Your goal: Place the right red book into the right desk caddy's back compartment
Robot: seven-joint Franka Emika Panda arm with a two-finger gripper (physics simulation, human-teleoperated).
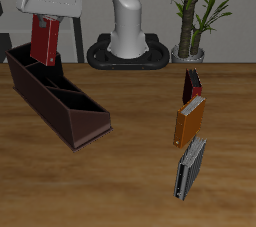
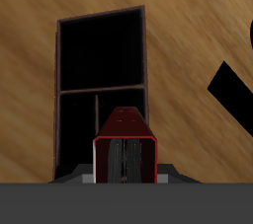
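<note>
My gripper (image 1: 47, 19) is shut on the right red book (image 1: 44, 41), a slim bright red hardcover that hangs upright from the fingers. The book's lower end reaches down to the far end of the right desk caddy (image 1: 62, 103), a long dark maroon-brown open box with inner dividers. In the wrist view the red book (image 2: 126, 155) shows its dark grey-black page edges between red covers, held in the gripper (image 2: 126, 175). Beyond it, the caddy (image 2: 55, 70) shows dark open compartments split by a divider. I cannot tell whether the book touches the caddy.
A darker maroon-black book (image 1: 192, 84), an orange book (image 1: 190, 121) and a grey-black book (image 1: 190, 167) stand in a row on the wooden table, far from the caddy. The robot base (image 1: 128, 41) and a potted plant (image 1: 193, 16) stand at the back.
</note>
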